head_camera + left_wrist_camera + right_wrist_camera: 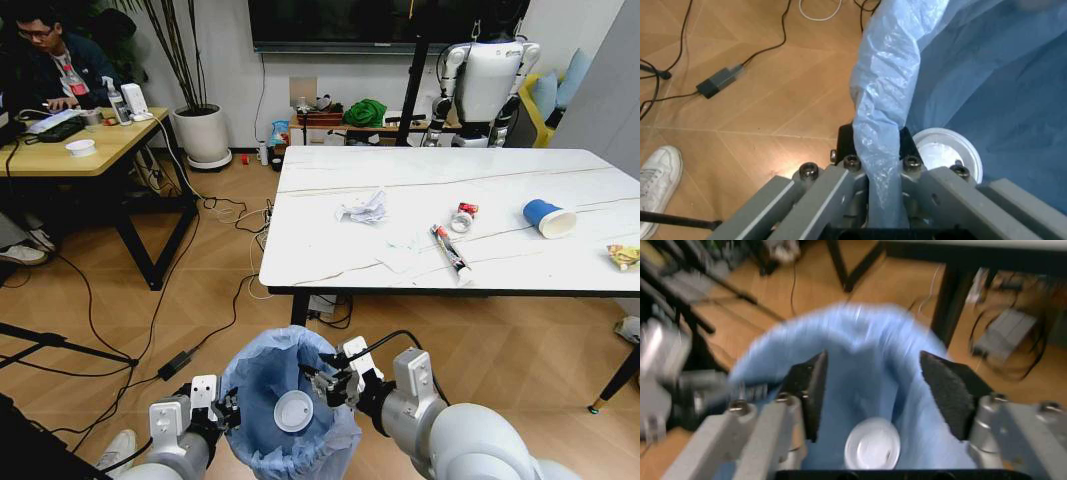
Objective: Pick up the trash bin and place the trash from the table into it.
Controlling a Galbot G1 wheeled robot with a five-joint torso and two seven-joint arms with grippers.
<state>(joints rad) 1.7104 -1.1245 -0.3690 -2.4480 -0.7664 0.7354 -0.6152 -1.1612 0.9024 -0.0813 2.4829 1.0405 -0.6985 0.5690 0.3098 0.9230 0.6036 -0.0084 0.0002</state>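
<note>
Right now I am holding the trash bin (290, 410) low in front of my torso, above the wooden floor (200, 290) and just short of the counter (330, 250). My left gripper (228, 408) is pinching its fingers (851, 142) shut on the bin's near-left rim, with a fold of the blue bag (883, 100) running up between them. My right gripper (330, 385) is hovering at the bin's right rim with its fingers (948, 390) spread wide, gripping nothing, and the bag's mouth is showing between them with a white round lid (294, 411) lying at the bottom. I am judging that the bin is picked up and the filling is only beginning, since most of the trash is lying on the counter: a crumpled paper (364, 208), a long wrapper (451, 250), a crushed can (463, 216), a blue cup (548, 217) on its side and a yellow wrapper (623, 257) by the right edge. The next move is calling for my right arm to reach up over the counter's near edge (450, 290) while the left is keeping the bin steady beneath it. Open floor is lying to the left, though cables (215, 330) are trailing across it; a black leg (298, 308) is standing just ahead.
</note>
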